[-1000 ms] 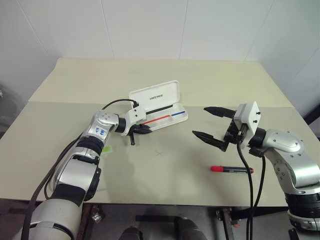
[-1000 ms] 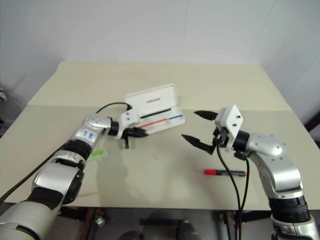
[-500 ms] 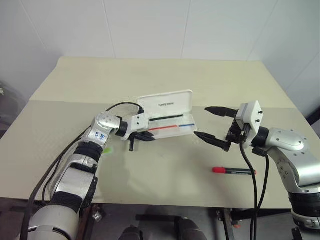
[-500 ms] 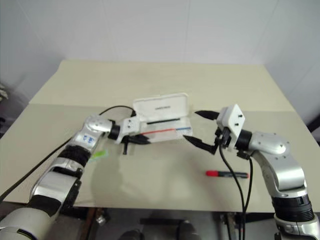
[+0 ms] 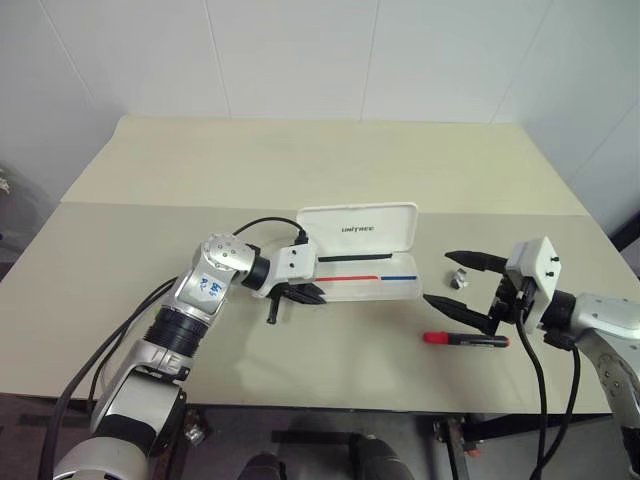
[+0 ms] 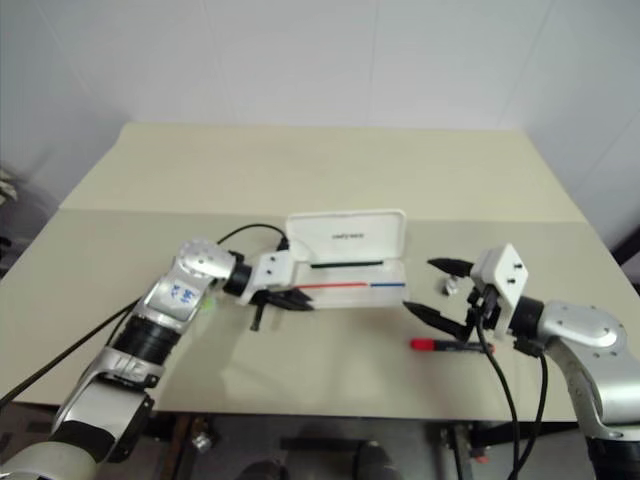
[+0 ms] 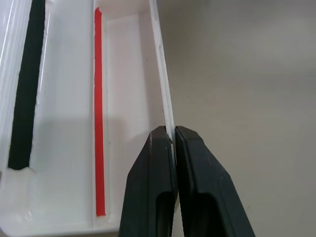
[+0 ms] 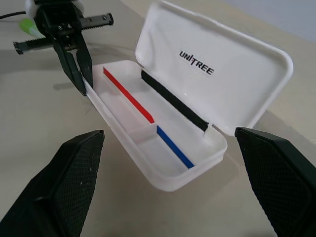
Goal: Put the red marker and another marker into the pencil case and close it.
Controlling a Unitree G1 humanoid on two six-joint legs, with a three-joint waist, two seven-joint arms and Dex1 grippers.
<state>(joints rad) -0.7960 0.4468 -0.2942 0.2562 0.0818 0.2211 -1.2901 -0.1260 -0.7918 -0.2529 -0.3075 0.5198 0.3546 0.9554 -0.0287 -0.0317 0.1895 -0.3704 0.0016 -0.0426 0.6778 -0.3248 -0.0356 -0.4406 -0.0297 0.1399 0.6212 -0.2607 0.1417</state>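
The white pencil case [image 5: 375, 285] lies open on the table with its lid [image 5: 365, 230] upright and red and blue stripes inside. My left gripper [image 5: 306, 293] is shut on the case's front wall at its left end; the left wrist view has both fingers [image 7: 157, 168] pinching that thin wall [image 7: 163, 84]. The red marker [image 5: 466, 340] lies flat on the table, right of the case. My right gripper [image 5: 437, 277] hangs open just above and behind the marker, holding nothing. A tip of the green highlighter [image 8: 25, 25] peeks out behind my left gripper.
A small grey object [image 5: 458, 278] lies on the table between the case's right end and my right gripper. The table's front edge [image 5: 330, 405] runs close below the marker. Black cables trail from both wrists.
My left gripper has dragged the open case to the right across the table. My right gripper has drawn back to the right and sunk, staying open over the red marker.
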